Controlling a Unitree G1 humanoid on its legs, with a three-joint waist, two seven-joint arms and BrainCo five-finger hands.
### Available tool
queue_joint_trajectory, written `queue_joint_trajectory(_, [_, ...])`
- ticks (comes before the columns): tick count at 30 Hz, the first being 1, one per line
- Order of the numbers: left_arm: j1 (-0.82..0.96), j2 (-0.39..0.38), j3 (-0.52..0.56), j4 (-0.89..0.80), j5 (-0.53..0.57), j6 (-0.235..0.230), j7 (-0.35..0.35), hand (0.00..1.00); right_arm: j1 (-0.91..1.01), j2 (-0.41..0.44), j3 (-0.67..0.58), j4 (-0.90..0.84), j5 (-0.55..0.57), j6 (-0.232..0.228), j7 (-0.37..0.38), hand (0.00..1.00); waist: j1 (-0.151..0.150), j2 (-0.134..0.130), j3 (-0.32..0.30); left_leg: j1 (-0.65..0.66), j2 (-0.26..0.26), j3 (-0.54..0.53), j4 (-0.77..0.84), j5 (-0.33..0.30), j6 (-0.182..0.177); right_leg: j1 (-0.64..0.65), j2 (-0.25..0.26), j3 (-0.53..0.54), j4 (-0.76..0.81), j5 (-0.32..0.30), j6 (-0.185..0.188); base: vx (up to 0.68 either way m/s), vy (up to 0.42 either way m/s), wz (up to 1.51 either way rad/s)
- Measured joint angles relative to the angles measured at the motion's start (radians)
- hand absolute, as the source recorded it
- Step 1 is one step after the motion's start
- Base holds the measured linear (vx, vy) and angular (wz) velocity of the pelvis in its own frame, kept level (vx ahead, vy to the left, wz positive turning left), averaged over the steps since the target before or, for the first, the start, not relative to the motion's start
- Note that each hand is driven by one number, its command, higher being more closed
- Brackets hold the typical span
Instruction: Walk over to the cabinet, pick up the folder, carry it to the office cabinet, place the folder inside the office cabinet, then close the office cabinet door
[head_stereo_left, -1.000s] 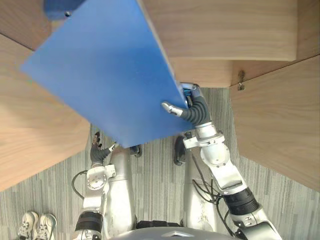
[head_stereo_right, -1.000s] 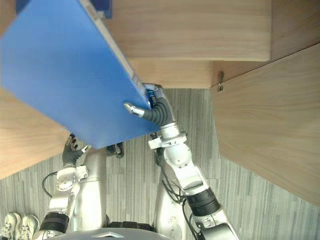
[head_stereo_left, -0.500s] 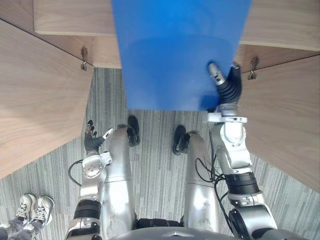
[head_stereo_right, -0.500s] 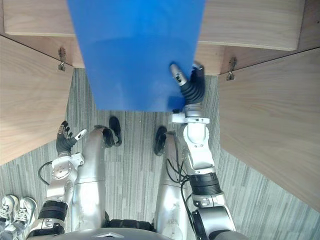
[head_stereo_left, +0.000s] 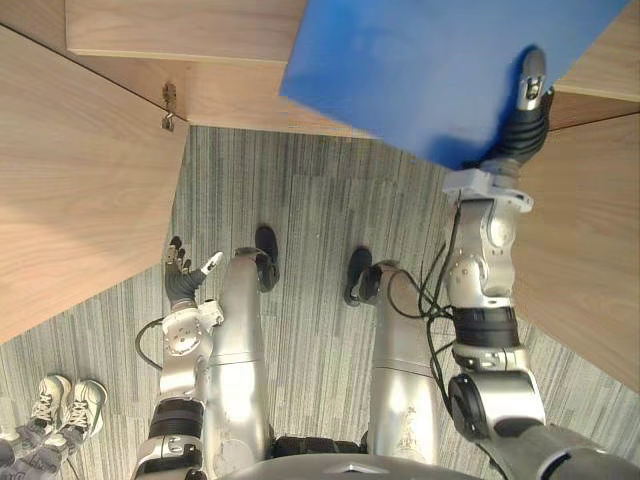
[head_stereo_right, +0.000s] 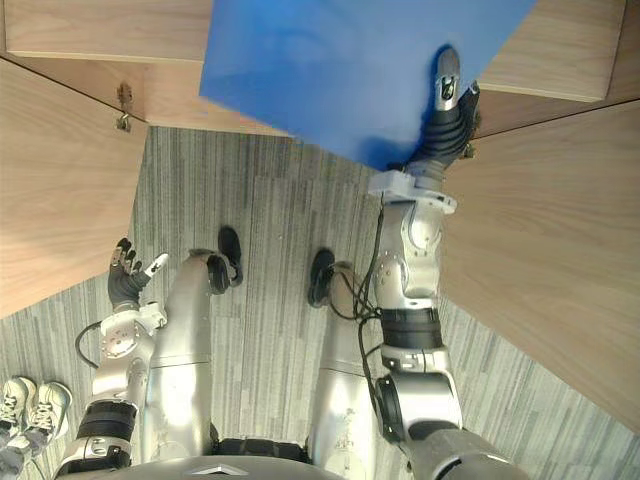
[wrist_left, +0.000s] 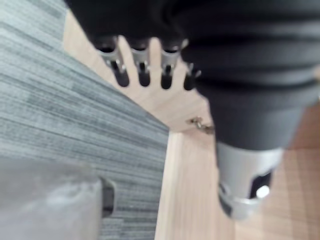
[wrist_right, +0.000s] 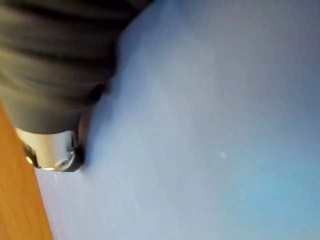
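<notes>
The right robot hand (head_stereo_left: 524, 118) pinches the tilted blue folder (head_stereo_left: 430, 60) by one corner before the open cabinet (head_stereo_left: 180, 35), the left robot hand (head_stereo_left: 184, 276) hanging loose-fingered and empty; so thin a hold could let the folder swing, clip a door (head_stereo_left: 590, 230) and drop.

The folder (head_stereo_left: 430, 70) has a smooth, matt blue face, plastic or coated card; it is hard to tell which. The cabinet door (head_stereo_left: 70, 200) is pale wood-grain, smooth with a satin finish, and carries a small bright metal hinge (head_stereo_left: 168, 105). The floor (head_stereo_left: 300, 190) is grey carpet with a fine striped pile. The right hand (head_stereo_left: 527, 110) and left hand (head_stereo_left: 183, 278) show silver metal fingers, dark matt tips and ribbed, rubbery black covers.
</notes>
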Motion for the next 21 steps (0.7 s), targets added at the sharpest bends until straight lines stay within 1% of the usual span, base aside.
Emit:
queue_joint_trajectory(4, [0.000, 0.000, 0.003, -0.002, -0.029, -0.011, 0.023, 0.00, -0.125, 0.006, -0.027, 0.103, 0.089, -0.005, -0.041, 1.00, 0.003, 0.000, 0.000, -0.020, -0.001, -0.019, -0.005, 0.012, -0.008, -0.011, 0.001, -0.023, -0.001, 0.001, -0.002, -0.03, -0.061, 0.07])
queue_joint_trajectory(8, [0.000, -0.001, 0.000, -0.004, -0.043, -0.013, 0.033, 0.00, -0.202, 0.003, -0.065, 0.150, 0.160, -0.013, -0.078, 1.00, 0.016, 0.000, 0.000, -0.036, -0.004, -0.022, -0.008, 0.021, -0.011, -0.030, -0.001, -0.021, 0.006, 0.002, -0.003, -0.04, -0.051, 0.04])
queue_joint_trajectory(10, [0.000, -0.002, -0.001, -0.016, -0.058, -0.014, 0.035, 0.00, -0.225, -0.005, -0.081, 0.166, 0.177, -0.015, -0.087, 1.00, 0.017, 0.000, 0.000, -0.042, -0.012, -0.026, -0.020, 0.033, -0.011, -0.037, -0.006, -0.024, 0.006, 0.003, -0.006, -0.04, -0.041, 0.14])
queue_joint_trajectory(14, [0.000, -0.002, -0.003, -0.037, -0.069, -0.022, 0.035, 0.00, -0.268, -0.035, -0.125, 0.206, 0.224, -0.019, -0.124, 1.00, 0.017, 0.001, -0.001, -0.064, -0.027, -0.045, -0.035, 0.054, -0.019, -0.047, -0.019, -0.050, 0.006, 0.003, -0.013, -0.05, -0.043, 0.18])
queue_joint_trajectory(15, [0.001, -0.003, -0.004, -0.037, -0.076, -0.022, 0.035, 0.00, -0.291, -0.041, -0.138, 0.220, 0.238, -0.023, -0.131, 1.00, 0.022, 0.000, -0.002, -0.072, -0.028, -0.044, -0.039, 0.059, -0.020, -0.057, -0.020, -0.051, 0.007, 0.006, -0.017, -0.05, -0.037, 0.08])
queue_joint_trajectory(18, [0.002, -0.001, -0.004, -0.038, -0.077, -0.023, 0.040, 0.00, -0.339, -0.052, -0.150, 0.229, 0.285, -0.030, -0.153, 1.00, 0.025, 0.001, -0.002, -0.094, -0.029, -0.046, -0.045, 0.071, -0.022, -0.081, -0.021, -0.055, 0.009, 0.011, -0.025, -0.05, -0.031, 0.03])
queue_joint_trajectory(19, [0.001, -0.002, -0.008, -0.038, -0.077, -0.023, 0.041, 0.00, -0.360, -0.062, -0.149, 0.242, 0.293, -0.041, -0.160, 1.00, 0.025, 0.001, -0.002, -0.100, -0.030, -0.047, -0.050, 0.077, -0.022, -0.088, -0.022, -0.057, 0.009, 0.012, -0.027, -0.03, -0.026, 0.07])
queue_joint_trajectory(21, [0.002, -0.002, -0.022, -0.038, -0.077, -0.023, 0.043, 0.00, -0.391, -0.092, -0.149, 0.267, 0.304, -0.044, -0.167, 1.00, 0.027, 0.001, -0.002, -0.105, -0.035, -0.047, -0.059, 0.085, -0.023, -0.097, -0.027, -0.058, 0.010, 0.012, -0.029, -0.03, -0.028, 0.08])
